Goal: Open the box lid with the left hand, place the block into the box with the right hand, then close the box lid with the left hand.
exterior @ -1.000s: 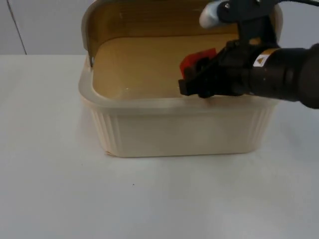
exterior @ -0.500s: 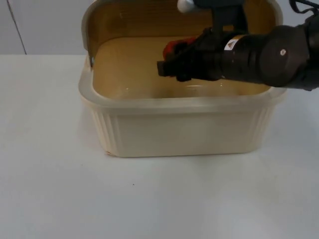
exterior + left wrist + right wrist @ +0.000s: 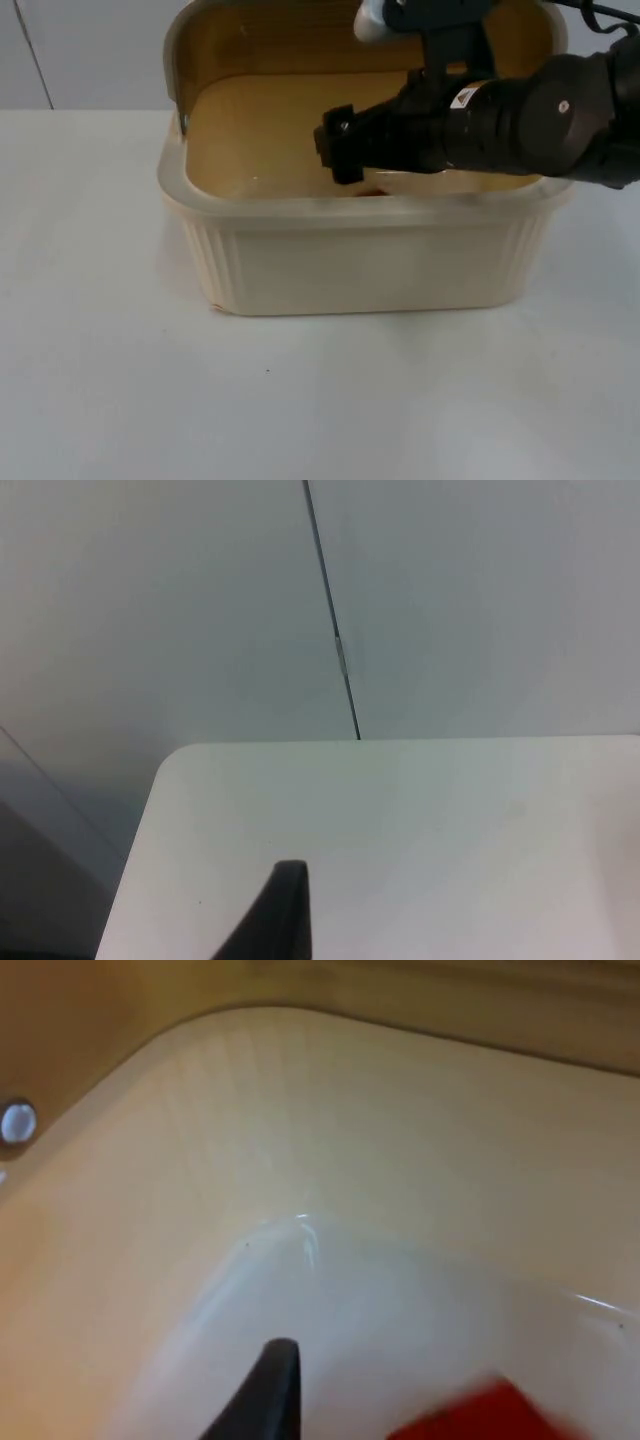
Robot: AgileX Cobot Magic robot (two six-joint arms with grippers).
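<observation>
Since a moment ago the right hand (image 3: 340, 160) has dipped lower into the box (image 3: 360, 260), and the red block (image 3: 372, 193) that rode up beside its fingers now shows as a small red sliver just below it, down against the near inner wall. From the right wrist view the block (image 3: 480, 1415) lies on the pale floor of the box (image 3: 330, 1160), just beside the black fingertip (image 3: 265, 1390) and seemingly apart from it. Whether the right hand's fingers are spread or drawn together I cannot tell from here; the dark body of the arm covers them.

The box sits on the white tabletop (image 3: 120, 380), cream-coloured with ribbed sides, and its lid (image 3: 290, 40) stands open and upright behind the hand, leaning back toward the grey partition wall (image 3: 90, 50).

The left arm waits off to the side. In the left wrist view one black fingertip (image 3: 280, 910) of the left hand hangs over a bare corner of the tabletop (image 3: 420, 830), with the partition wall (image 3: 180, 610) beyond it; its fingers' spacing cannot be told.
</observation>
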